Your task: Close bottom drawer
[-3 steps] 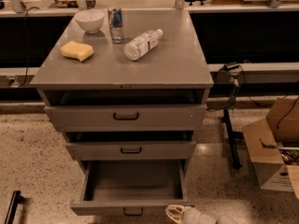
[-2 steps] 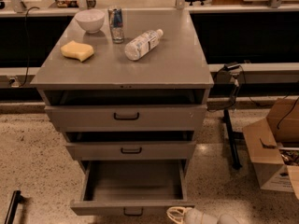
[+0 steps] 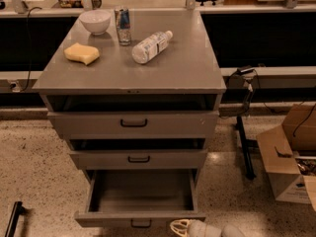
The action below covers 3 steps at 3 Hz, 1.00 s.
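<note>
**While the bottom drawer stands open, the gripper hangs at its front**

Although a second has passed, little has changed. The bottom drawer (image 3: 98, 218) is pulled out as far as it was before, its slim front panel close to the lower edge of the view and its grey inside bare to see. Its small black loop handle (image 3: 141, 223) sits in the middle of that panel.

The gripper (image 3: 180, 227) shows only as a cream tip with a pale grey body behind it. It is low at the bottom edge, just right of the handle and in front of the drawer's panel. Compared with the earlier frames it lies a shade further left, nearer the handle. Whether it touches the panel cannot be told, but it is closed.

Above, the middle drawer (image 3: 168, 159) and the top drawer (image 3: 89, 124) each stand slightly out, as before. On the cabinet top (image 3: 187, 68) the white bowl (image 3: 95, 21), can (image 3: 123, 25), lying bottle (image 3: 149, 46) and yellow sponge (image 3: 81, 53) have not moved. A cardboard box (image 3: 284, 177) sits on the floor to the right.
</note>
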Available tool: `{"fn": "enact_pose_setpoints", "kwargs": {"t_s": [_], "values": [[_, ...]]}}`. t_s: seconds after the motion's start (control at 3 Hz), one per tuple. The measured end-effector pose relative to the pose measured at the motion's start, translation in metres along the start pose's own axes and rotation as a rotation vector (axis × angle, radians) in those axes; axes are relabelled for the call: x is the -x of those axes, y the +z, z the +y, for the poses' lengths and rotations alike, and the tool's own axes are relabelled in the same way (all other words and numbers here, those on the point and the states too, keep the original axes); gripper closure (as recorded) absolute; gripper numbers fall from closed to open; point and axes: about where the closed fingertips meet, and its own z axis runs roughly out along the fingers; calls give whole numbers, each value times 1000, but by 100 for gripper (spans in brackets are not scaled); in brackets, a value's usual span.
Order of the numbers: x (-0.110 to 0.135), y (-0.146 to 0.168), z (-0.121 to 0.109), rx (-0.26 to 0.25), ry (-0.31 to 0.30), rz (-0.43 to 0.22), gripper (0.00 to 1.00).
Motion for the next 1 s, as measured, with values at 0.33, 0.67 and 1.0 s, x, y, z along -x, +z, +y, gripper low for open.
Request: {"fn": "enact_pose_setpoints", "kwargs": {"t_s": [0.33,0.67,1.0], "values": [[-10,25,-6,-3,-10,13,100],[-15,45,-12,-35,-2,50,100],[-18,56,-25,-110,8,81,100]]}}
